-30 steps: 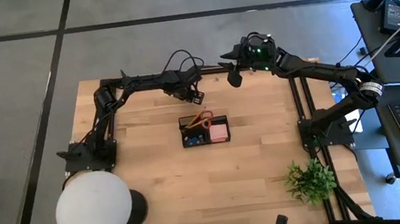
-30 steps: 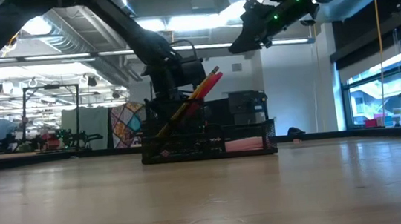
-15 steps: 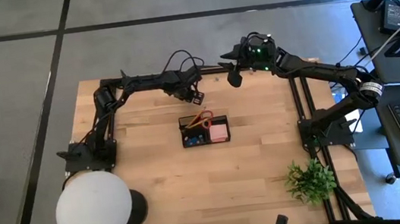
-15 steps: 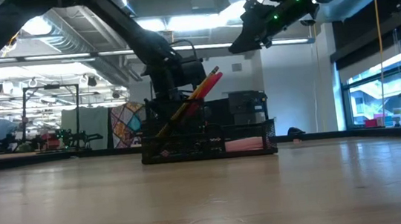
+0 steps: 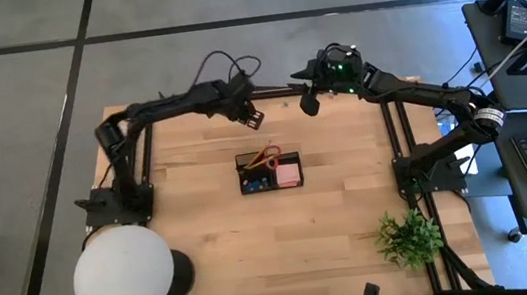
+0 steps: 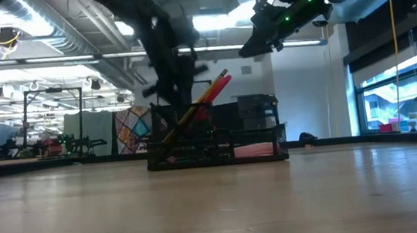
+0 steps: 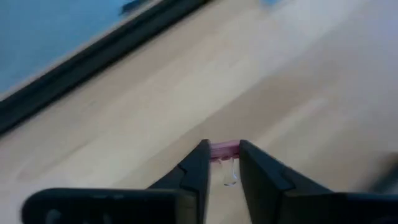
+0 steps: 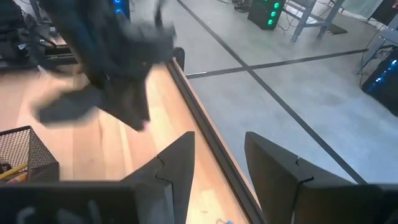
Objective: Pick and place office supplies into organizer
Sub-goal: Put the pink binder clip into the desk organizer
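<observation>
A small pink clip (image 7: 224,149) sits pinched between the tips of the left pincer (image 7: 222,163), with a shiny wire loop hanging under it. It is up in the air over the far part of the tabletop (image 5: 344,228), well apart from the organizer (image 5: 268,171). It looks tiny, light and hard, so it could slip or twist. The best hold is flat on its two sides, as it is now.

The organizer stands in the middle of the tabletop. It holds red-handled scissors (image 5: 266,156), a pink sticky-note block (image 5: 288,174) and a tiny blue piece (image 5: 254,182).

The right pincer (image 8: 219,163) hangs high by the far edge, with its fingers apart and nothing in them.

A white lamp (image 5: 122,275) and a green plant (image 5: 409,238) stand at the near side.
</observation>
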